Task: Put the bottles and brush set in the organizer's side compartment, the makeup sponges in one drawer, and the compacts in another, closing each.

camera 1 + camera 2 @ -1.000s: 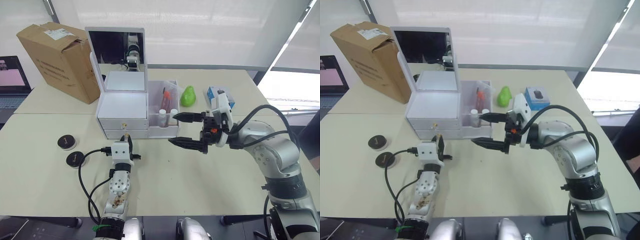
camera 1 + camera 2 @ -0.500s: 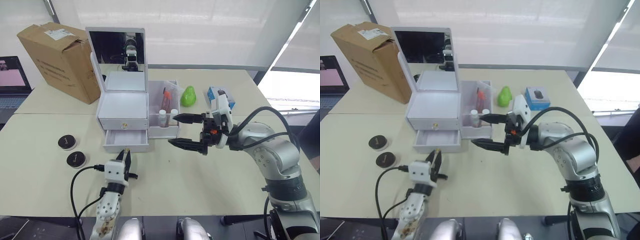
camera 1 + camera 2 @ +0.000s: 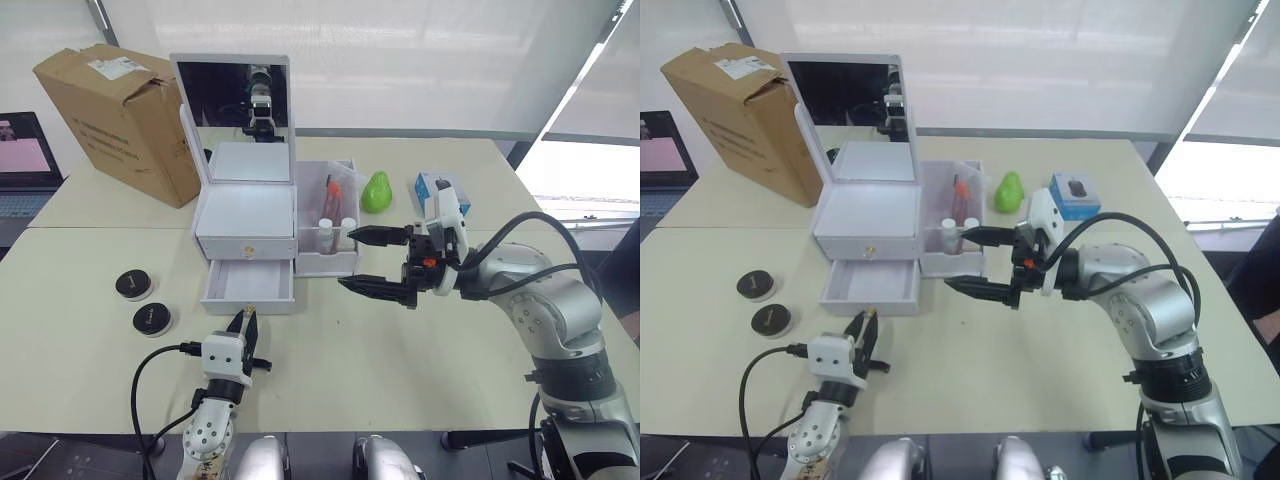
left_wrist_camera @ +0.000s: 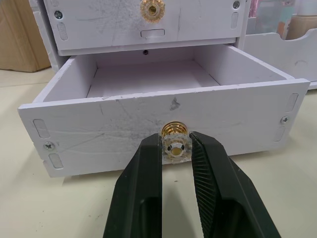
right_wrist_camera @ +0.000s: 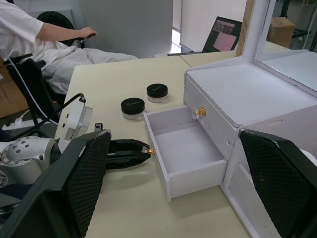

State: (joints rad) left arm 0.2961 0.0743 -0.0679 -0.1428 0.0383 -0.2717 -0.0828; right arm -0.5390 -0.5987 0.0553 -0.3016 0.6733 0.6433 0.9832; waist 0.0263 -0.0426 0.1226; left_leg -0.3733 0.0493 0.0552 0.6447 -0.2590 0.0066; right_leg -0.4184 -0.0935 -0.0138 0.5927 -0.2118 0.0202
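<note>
Left gripper (image 4: 175, 148), pinching the gold knob (image 4: 175, 140), is drawing the lower drawer (image 3: 246, 284) further out, readying it for the compacts (image 3: 152, 319).

Clearance around the organizer (image 3: 245, 215)

Your way into the pulled-out lower drawer (image 3: 248, 283) is open from above. The left gripper (image 4: 176, 148) blocks its knob (image 4: 176, 145); two compacts (image 3: 143, 302) sit left, and the right gripper (image 3: 372, 262) hovers beside the side compartment (image 3: 327, 230).

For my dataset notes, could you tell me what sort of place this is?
Probably an office or lab used for robot trials: pale work tables, a laptop at the side, a cardboard box, window blinds behind, and a seated person.
</note>
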